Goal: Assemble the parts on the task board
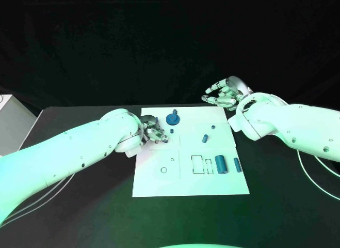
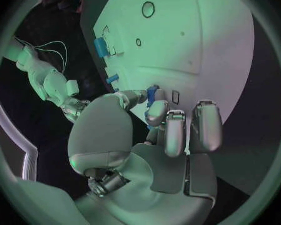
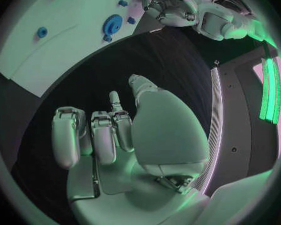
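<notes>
1. Head view: the task board (image 1: 186,178) lies mid-table. The left hand (image 1: 154,132) sits at its left edge; the right hand (image 1: 225,93) hovers beyond its far right corner, fingers spread, holding nothing. Blue parts (image 1: 222,163) lie on the board.
2. Left wrist view: the left hand's fingertips (image 2: 157,112) pinch a small blue part (image 2: 152,93) over the board.
3. Right wrist view: the right hand's fingers (image 3: 106,135) hang loosely apart above black table (image 3: 172,70).

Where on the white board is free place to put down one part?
The task board is bare along its near edge, below the row of blue cylinders. It is crowded at the far left, where the left hand pinches a small blue part beside the round blue part.
</notes>
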